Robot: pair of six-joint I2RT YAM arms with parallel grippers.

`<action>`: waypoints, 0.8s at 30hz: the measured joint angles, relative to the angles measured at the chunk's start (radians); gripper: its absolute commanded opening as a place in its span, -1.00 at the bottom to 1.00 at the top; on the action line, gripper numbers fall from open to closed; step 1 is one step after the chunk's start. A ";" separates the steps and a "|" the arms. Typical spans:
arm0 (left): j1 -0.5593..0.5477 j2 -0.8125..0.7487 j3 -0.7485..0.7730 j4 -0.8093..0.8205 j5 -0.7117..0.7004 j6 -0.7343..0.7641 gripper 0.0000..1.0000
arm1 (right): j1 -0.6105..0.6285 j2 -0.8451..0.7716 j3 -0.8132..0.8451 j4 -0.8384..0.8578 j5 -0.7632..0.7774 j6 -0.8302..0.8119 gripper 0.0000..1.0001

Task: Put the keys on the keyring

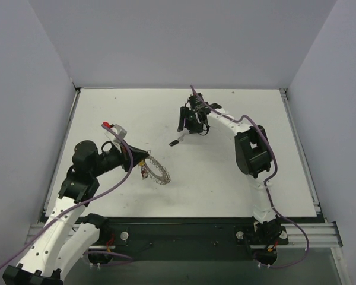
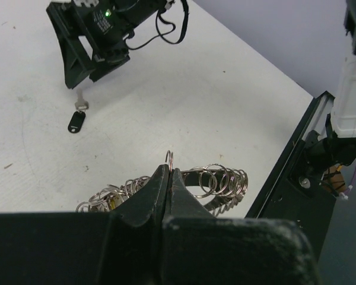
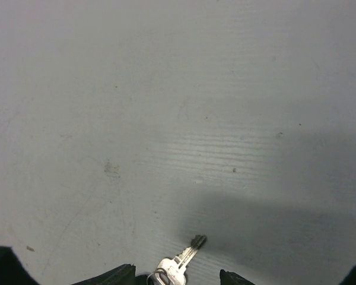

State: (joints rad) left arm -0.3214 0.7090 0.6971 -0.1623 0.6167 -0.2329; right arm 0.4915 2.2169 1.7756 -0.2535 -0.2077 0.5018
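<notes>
Left gripper (image 2: 168, 172), jaws pressed together, pinches a thin wire loop on the large flat silver metal keyring (image 2: 216, 181), whose rim is a coil of overlapping loops. Right gripper (image 2: 85, 82), jaws apart, hovers over the small silver key with an oval black plastic tag (image 2: 77, 120), which lies mid-table on the matt white table (image 1: 225, 184). Only the overhead view shows the keyring's full circle, left of centre.

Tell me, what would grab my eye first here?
A big coiled silver keyring stands out left of centre against the white table, pinched by the shut left fingers. Near the middle, a small black-tagged key lies under the open right fingers.
</notes>
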 measured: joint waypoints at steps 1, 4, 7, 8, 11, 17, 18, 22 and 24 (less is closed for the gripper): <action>0.008 -0.002 -0.005 0.014 0.016 -0.007 -1.00 | 0.000 0.007 0.001 -0.013 0.003 0.004 0.09; 0.031 -0.004 -0.020 0.071 0.059 -0.035 -1.00 | 0.003 0.020 0.001 -0.048 0.009 0.016 0.07; 0.048 -0.003 -0.035 0.119 0.094 -0.060 -1.00 | 0.011 0.022 0.001 -0.068 0.012 0.022 0.06; 0.050 -0.002 -0.037 0.127 0.103 -0.068 -1.00 | 0.015 0.022 0.001 -0.070 0.014 0.022 0.06; 0.054 0.007 -0.043 0.154 0.127 -0.082 -1.00 | 0.035 0.024 0.002 -0.076 0.019 0.023 0.05; 0.055 0.017 -0.046 0.180 0.156 -0.101 -1.00 | 0.071 0.083 0.062 -0.091 0.026 0.026 -0.04; 0.055 0.017 -0.046 0.183 0.159 -0.103 -1.00 | 0.074 0.086 0.071 -0.091 0.026 0.027 -0.08; 0.056 0.010 -0.052 0.200 0.170 -0.108 -1.00 | 0.078 0.099 0.084 -0.106 0.029 0.041 -0.28; 0.056 0.005 -0.052 0.205 0.174 -0.110 -1.00 | 0.078 0.106 0.092 -0.111 0.033 0.045 -0.43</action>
State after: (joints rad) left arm -0.2657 0.7143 0.6453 0.0429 0.7910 -0.3428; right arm 0.5694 2.3226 1.8679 -0.3645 -0.1745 0.5465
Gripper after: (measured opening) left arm 0.022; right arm 0.378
